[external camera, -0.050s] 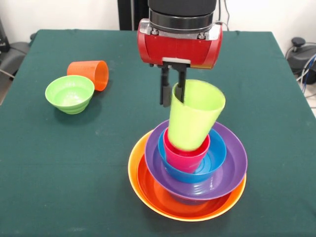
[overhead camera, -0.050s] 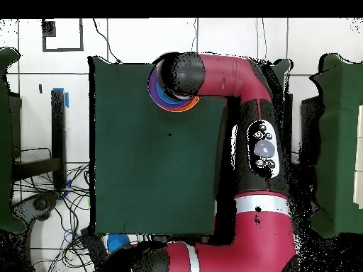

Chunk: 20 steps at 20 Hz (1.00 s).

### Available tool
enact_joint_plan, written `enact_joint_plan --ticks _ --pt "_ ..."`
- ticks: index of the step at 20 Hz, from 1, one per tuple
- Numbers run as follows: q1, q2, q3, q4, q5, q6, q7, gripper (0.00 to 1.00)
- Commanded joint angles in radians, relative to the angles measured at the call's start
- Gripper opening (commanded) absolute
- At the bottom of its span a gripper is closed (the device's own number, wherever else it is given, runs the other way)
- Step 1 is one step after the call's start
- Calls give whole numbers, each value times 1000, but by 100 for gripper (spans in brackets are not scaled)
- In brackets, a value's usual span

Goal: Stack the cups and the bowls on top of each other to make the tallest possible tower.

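Nearest the onlooker, on the green desk (external camera, -0.050s: 59, 197), stands the tower (external camera, -0.050s: 190, 163): a broad yellow-orange bowl (external camera, -0.050s: 136, 182) as base, a red-orange bowl (external camera, -0.050s: 158, 195) nested in it, then a wide purple bowl (external camera, -0.050s: 232, 168), a small blue bowl (external camera, -0.050s: 217, 158) inside that, and a pinkish red cup (external camera, -0.050s: 185, 157) sitting upright in the blue one. A lime green cup (external camera, -0.050s: 192, 121), mouth up and tilted, has its base inside the red cup. Just above, the hand (external camera, -0.050s: 173, 91) has its two dark fingers clamped on the green cup's rim, one inside and one outside. The step in hand appears to be seating this cup; the next move likely calls for straightening it, lowering it and letting go gently so it does not tip. Farther back to the left, well apart from the tower, a small green bowl (external camera, -0.050s: 69, 94) sits empty, with an orange cup (external camera, -0.050s: 90, 74) lying on its side touching it
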State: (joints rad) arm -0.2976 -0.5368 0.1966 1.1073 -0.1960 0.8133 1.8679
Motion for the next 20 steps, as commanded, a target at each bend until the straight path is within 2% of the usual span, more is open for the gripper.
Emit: enact_joint_plan --ticks 1,9,14,16,20 --pt "14 52 37 95 0 -35 50 100" --pt "8 54 50 94 -1 -51 30 100" --pt "7 55 50 86 3 -21 21 100" --pt "-6 39 61 105 14 -41 18 100" --pt "-18 -8 57 134 40 -5 20 100"
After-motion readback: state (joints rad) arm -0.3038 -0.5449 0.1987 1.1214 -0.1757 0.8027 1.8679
